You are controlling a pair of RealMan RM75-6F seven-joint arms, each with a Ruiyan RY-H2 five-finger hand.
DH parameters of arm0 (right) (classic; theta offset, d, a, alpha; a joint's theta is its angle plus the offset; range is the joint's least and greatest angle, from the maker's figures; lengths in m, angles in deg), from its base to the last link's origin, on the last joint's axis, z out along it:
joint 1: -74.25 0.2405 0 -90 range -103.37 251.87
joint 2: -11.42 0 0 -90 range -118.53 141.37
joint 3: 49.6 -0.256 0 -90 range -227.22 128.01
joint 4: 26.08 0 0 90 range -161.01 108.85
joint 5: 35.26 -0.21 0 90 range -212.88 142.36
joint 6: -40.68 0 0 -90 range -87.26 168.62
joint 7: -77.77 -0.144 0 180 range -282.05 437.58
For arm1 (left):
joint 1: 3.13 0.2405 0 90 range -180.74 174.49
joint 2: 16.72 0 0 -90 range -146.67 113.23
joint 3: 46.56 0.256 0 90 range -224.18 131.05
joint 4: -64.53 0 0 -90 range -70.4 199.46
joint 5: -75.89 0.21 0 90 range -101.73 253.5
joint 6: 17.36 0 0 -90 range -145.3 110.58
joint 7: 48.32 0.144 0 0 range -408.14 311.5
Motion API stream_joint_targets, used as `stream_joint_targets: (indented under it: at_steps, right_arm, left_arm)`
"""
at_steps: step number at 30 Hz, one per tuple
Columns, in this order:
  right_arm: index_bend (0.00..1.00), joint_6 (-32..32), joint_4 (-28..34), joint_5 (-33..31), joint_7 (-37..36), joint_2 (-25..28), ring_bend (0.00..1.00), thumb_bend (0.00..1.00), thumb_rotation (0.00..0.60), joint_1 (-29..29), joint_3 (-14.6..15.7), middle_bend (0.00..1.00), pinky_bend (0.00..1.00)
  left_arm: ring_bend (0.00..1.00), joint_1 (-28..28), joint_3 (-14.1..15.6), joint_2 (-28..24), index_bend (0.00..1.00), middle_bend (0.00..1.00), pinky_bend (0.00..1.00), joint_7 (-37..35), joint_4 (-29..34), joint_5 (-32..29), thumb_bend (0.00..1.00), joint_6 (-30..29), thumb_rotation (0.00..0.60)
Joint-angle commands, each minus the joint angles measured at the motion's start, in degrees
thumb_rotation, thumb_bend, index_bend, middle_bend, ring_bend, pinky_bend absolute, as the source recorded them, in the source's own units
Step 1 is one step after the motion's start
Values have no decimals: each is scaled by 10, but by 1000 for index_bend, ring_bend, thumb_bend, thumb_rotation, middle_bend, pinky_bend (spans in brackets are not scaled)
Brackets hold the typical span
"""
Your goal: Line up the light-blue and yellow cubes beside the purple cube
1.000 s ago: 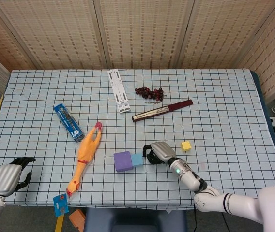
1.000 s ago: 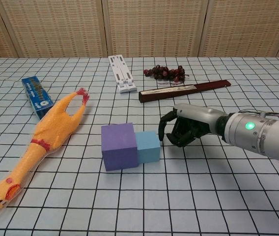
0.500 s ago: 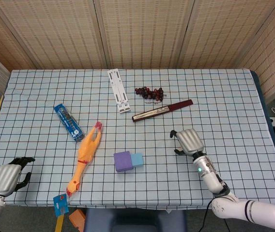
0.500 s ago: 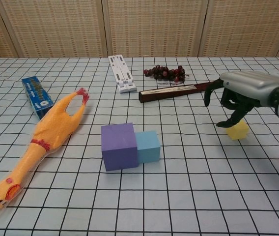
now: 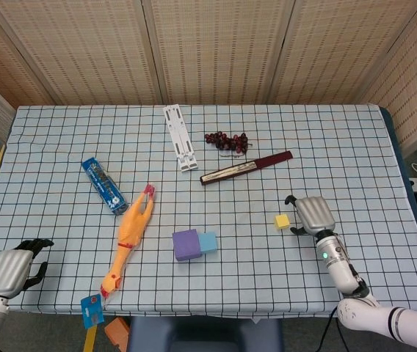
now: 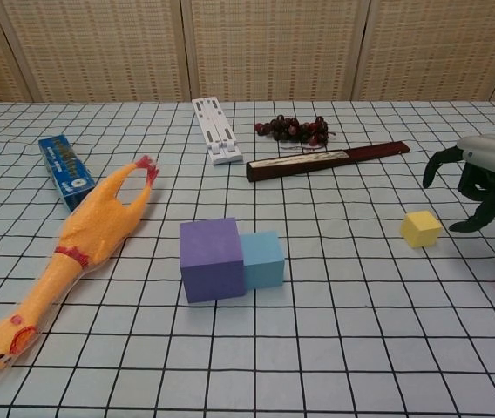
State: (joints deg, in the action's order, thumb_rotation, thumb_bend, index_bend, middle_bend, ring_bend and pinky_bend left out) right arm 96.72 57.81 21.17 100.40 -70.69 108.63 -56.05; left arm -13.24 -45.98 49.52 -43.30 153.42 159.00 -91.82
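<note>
1. Head view: the light-blue cube (image 5: 208,242) sits flush against the purple cube (image 5: 186,245). The yellow cube (image 5: 282,221) lies well apart to their right. The right hand (image 5: 313,214), fingers curved down and holding nothing, is just beside it. The left hand (image 5: 12,268) rests at the table's near corner, fingers curled, empty.
2. Chest view: the right hand's fingers (image 6: 467,192) arch over the cloth, clear of the yellow cube (image 6: 422,229).

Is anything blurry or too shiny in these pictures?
Head view: sharp, evenly lit, faint shadows under the purple cube. Chest view: the yellow cube is crisp with a soft shadow; the right hand is cut off at the frame's edge.
</note>
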Motion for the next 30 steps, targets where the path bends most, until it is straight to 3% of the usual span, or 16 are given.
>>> stream_joint_targets:
  at_steps: [1, 17, 30]
  right_arm:
    - [334, -8, -21, -1, -11, -9, 934, 60, 600, -1, 1, 905, 1000]
    - [406, -49, -67, 24, -85, -30, 935, 60, 600, 0, -6, 905, 1000]
    - [532, -57, -92, 56, -130, -47, 941, 60, 600, -2, -7, 907, 1000]
  left_arm:
    - [293, 0, 0, 0, 311, 316, 565, 0, 0, 0, 493, 1, 600]
    - [292, -1, 2, 1, 311, 317, 565, 2, 0, 0, 494, 4, 600]
    - [293, -2, 4, 0, 311, 316, 565, 3, 1, 3, 493, 4, 600]
